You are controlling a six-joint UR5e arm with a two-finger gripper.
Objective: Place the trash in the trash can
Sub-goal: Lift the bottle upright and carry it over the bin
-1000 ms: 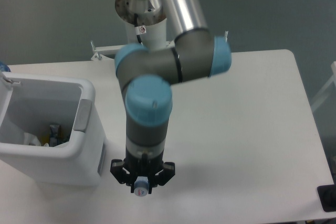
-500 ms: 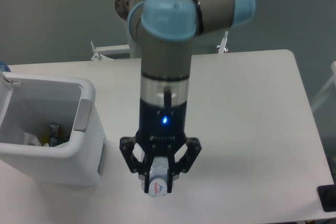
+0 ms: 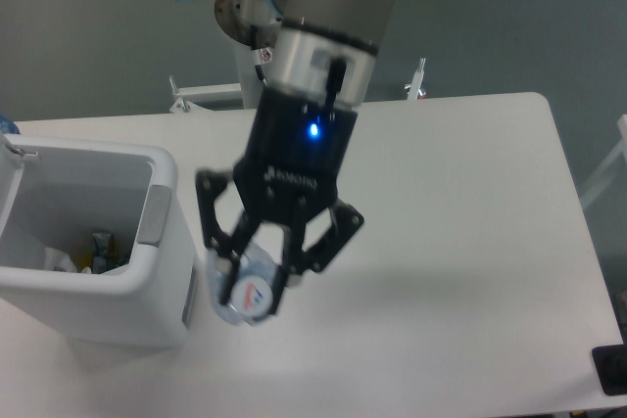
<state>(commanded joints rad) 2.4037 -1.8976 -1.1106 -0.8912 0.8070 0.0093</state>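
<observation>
White boxy plastic trash can [image 3: 147,286] at left, odd scraps inside. Just right of its near corner, black two-finger gripper [image 3: 257,281] clamps the crushed clear plastic bottle [image 3: 245,291] above the white surface [image 3: 470,242]. Transport step; next, carry leftward over the rim, release.

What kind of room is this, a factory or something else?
Probably a robotics lab or test room rather than a factory: a bare white table, one gripper holding a crushed bottle, and a white trash can set out.
</observation>
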